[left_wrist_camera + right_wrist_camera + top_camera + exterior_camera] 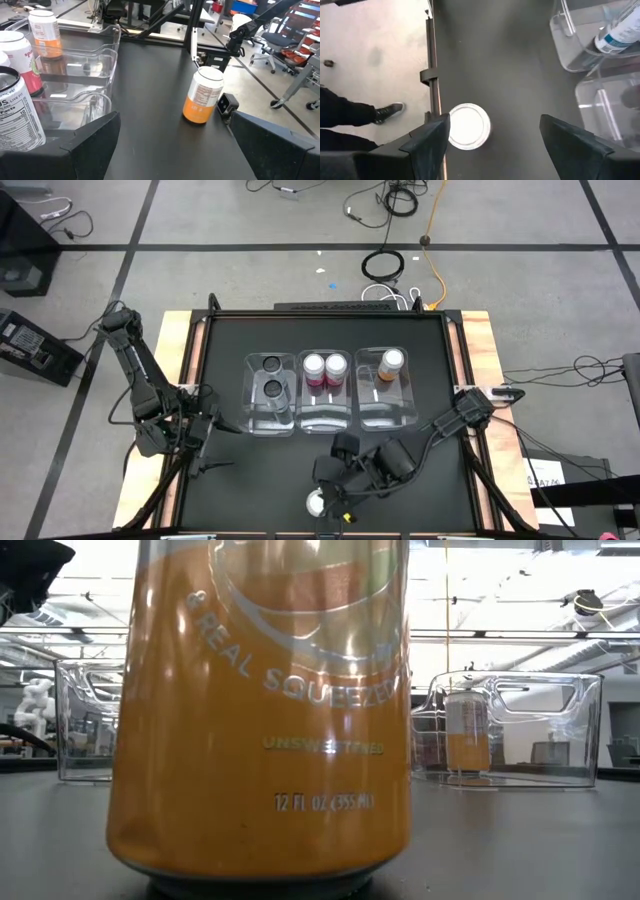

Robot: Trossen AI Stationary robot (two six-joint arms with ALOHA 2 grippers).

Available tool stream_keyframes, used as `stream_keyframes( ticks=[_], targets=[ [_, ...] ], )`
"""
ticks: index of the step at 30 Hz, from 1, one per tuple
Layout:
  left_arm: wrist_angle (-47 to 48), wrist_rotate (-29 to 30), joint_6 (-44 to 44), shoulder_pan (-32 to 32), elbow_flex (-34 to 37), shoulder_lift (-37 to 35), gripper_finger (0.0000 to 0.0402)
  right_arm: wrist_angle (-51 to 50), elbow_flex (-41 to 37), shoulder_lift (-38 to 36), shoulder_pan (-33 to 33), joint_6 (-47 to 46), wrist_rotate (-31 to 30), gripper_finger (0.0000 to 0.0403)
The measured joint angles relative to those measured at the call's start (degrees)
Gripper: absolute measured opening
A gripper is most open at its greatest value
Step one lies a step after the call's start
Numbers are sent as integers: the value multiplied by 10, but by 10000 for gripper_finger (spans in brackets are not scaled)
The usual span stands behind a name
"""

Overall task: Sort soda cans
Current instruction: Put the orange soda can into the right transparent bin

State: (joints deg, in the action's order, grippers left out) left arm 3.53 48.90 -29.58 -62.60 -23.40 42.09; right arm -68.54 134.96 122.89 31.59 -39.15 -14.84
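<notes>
Glossy orange cylindrical can (260,710), silvery top

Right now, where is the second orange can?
In the high view the loose orange can stands outside the bins at the table's near edge, centre, under the right gripper; its fingers are open.

Glossy orange can (260,710), clear plastic bins (515,730), seemingly matt table (240,480)

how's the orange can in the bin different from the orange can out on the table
The orange can in the bin stands inside the right clear bin, far from both claws. The loose orange can stands on the bare table near the front edge, right below the open right claw. Both are upright with silvery tops.
</notes>
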Motion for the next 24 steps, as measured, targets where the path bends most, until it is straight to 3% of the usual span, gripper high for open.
stream_keyframes(
  ticks=[8,17,24],
  targets=[
    [0,-1,0,0,0,0,386,6,0,4,19,-29,-2,309],
    [5,-2,4,0,0,0,386,-12,0,15,27,-50,-4,393],
    [5,-2,3,0,0,0,386,2,0,16,27,-44,2,383]
  ],
)
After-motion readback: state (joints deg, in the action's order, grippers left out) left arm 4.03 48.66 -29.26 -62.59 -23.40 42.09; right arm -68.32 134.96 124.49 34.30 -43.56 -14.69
